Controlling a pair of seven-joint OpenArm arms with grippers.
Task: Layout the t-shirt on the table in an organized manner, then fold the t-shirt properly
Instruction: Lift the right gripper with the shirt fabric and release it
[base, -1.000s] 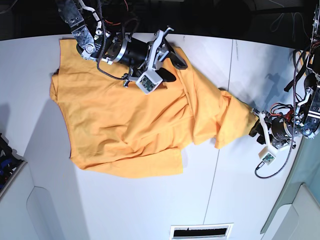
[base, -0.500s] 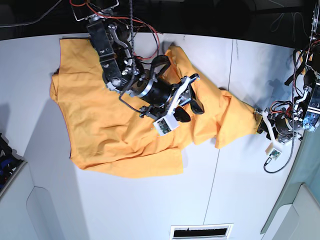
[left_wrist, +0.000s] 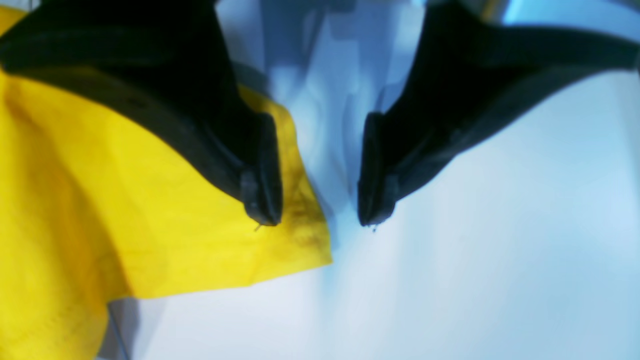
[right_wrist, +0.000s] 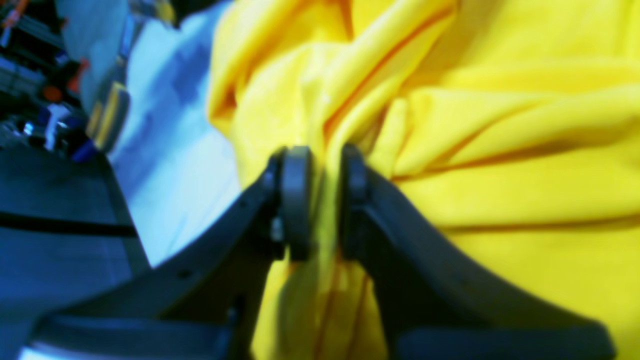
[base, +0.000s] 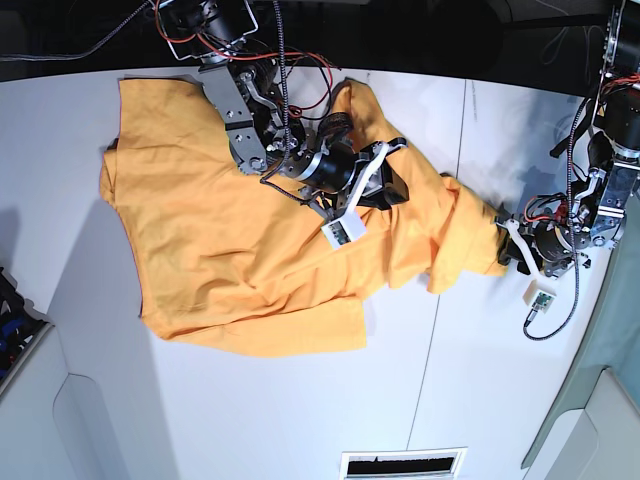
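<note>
Right gripper (right_wrist: 320, 200): you see its two black pads pressed together on a bunched ridge of the t-shirt (right_wrist: 500, 150), with yellow cloth squeezed between them and spilling out both above and below the pinch. In the base view this gripper (base: 385, 190) sits over the middle of the garment, its arm reaching down from the far edge of the counter (base: 250, 420).

Left gripper (left_wrist: 317, 175): your wrist view shows its fingers (left_wrist: 262, 170) spread, with bare white surface in the gap between them. One finger lies over the hem corner of the t-shirt (left_wrist: 150, 210); the other stands over the bare counter (left_wrist: 500, 250). The blur makes it hard to say whether that finger actually touches the cloth, so treat the contact as uncertain; nothing is clamped. In the base view the left gripper (base: 508, 248) is just beside the pointed end of the cloth, at the side of the counter.

T-shirt (base: 230, 240): it lies rumpled across the far half of the counter. The broad part is fairly flat on one side, wrinkles run toward the right gripper, and a narrow drawn-out tail stretches toward the left gripper. A dark seam line (base: 440, 300) crosses the white surface near that tail.
</note>
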